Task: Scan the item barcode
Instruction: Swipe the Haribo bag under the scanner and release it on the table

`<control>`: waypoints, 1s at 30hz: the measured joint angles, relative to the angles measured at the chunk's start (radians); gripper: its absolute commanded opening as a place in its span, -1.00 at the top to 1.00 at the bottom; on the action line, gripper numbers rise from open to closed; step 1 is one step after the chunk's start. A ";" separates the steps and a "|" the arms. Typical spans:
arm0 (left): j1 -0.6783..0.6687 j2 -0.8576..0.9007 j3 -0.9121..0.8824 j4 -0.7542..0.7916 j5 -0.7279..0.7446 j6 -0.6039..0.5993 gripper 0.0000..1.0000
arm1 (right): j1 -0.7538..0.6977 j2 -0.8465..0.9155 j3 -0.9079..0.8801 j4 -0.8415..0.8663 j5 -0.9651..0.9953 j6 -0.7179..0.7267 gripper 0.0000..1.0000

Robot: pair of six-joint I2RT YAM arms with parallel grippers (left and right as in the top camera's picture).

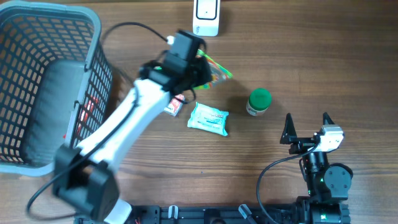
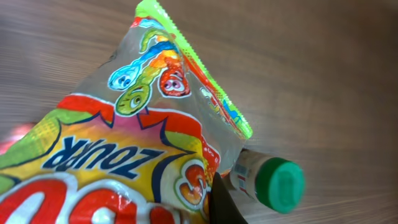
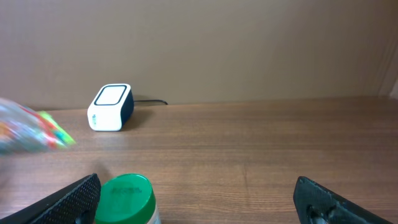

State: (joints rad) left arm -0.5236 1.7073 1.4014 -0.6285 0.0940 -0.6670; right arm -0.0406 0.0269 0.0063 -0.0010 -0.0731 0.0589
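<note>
Candy bag [image 2: 118, 155]: glossy, yellow and red with blue "ZOUR" lettering, a clear panel printed with coloured worms and a lime-green sealed edge. The left claw [image 1: 202, 67] is pinched closed on it, toward 12 o'clock on the bench [image 1: 298, 56], at 6 o'clock of the white scanner [image 1: 206, 17]. At 9 o'clock, the grey basket [image 1: 94, 34] contains a red-and-white packet [image 1: 53, 106]. At 4 o'clock, the right claw [image 1: 306, 127] gapes wide, empty.

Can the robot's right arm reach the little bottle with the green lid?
Probably yes. The right gripper is open, and the green-lidded bottle stands just ahead, slightly to its left, with nothing between them.
</note>
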 measured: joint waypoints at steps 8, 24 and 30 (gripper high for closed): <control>-0.091 0.223 -0.001 0.179 -0.003 0.170 0.92 | 0.000 0.000 0.000 0.000 0.000 0.000 -0.99; -0.070 0.209 -0.002 0.213 0.028 0.385 -0.99 | 0.000 0.000 0.000 0.000 0.000 0.000 -0.99; -0.023 0.088 -0.001 0.215 0.028 0.367 0.20 | 0.000 0.000 0.000 0.000 0.000 0.000 -0.99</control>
State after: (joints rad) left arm -0.5468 1.7950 1.4006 -0.4137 0.1219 -0.3000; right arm -0.0406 0.0269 0.0063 -0.0010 -0.0731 0.0589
